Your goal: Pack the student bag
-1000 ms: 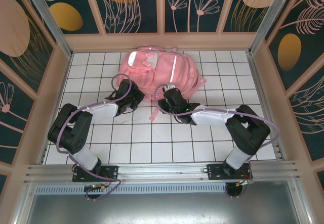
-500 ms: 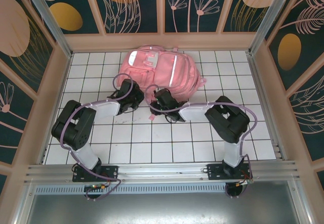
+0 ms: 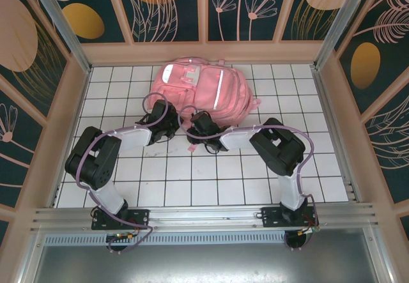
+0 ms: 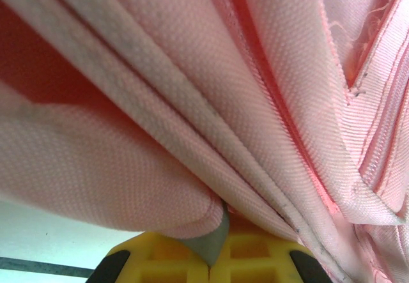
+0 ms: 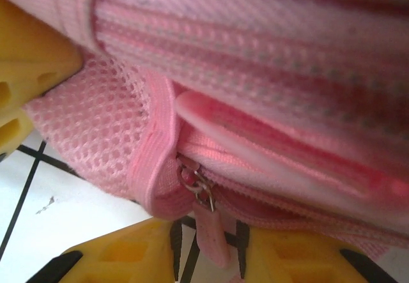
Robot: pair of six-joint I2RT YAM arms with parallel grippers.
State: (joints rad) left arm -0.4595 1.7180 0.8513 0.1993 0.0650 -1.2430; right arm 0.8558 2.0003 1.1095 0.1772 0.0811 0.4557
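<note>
Bag (image 3: 199, 90) lies far middle of tiled table (image 3: 192, 181). My left gripper (image 4: 214, 257) clamped on bag's fold, steadying it. My right gripper (image 5: 208, 254) narrowly apart, zipper pull (image 5: 209, 229) between jaws (not pinched yet), likely to open pocket.

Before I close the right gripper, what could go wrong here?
The zipper pull hangs loose inside the open right gripper, so closing may miss it or catch the mesh. The left gripper pinches only a thin fold of the student bag; pulling the zip could slip that fabric free.
</note>
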